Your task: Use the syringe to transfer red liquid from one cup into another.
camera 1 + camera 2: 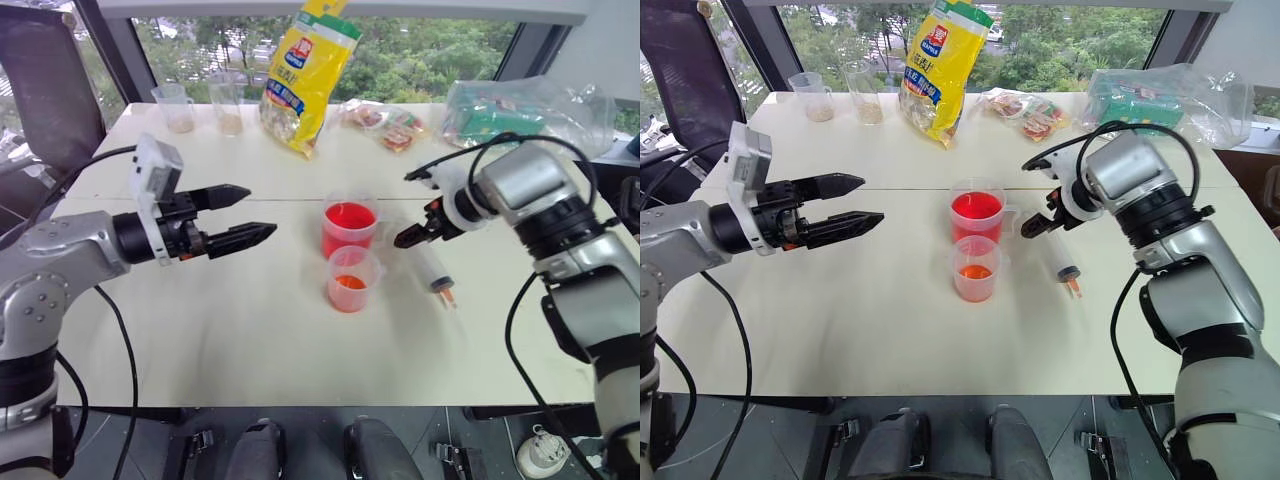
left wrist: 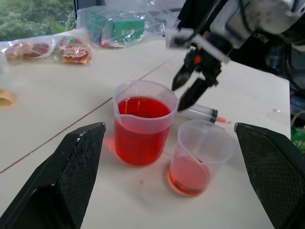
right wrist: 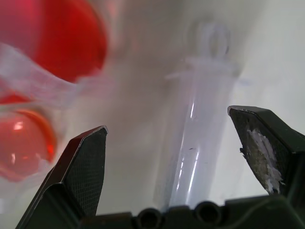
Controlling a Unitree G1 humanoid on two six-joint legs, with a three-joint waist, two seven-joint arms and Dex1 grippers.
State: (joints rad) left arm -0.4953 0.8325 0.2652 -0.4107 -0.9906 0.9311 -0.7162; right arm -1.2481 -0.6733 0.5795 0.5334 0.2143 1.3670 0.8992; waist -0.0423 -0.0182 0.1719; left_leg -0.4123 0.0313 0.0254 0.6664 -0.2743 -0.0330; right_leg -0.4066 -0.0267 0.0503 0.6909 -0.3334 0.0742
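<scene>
While the smaller cup (image 1: 351, 279), tinted orange-red at its bottom, stands nearest on the white table (image 1: 250, 340), the syringe (image 1: 434, 271) is seen lying flat to its right, orange tip toward the near edge. Just behind the smaller cup, the taller handled cup (image 1: 349, 227) of red liquid (image 1: 349, 216) is placed. Over the syringe's far end the right gripper (image 1: 415, 231) is held, angled down, its fingers spread apart and empty. To the left, the left gripper (image 1: 240, 218) is kept level, jaws wide. Snack bags are seen farthest back.
</scene>
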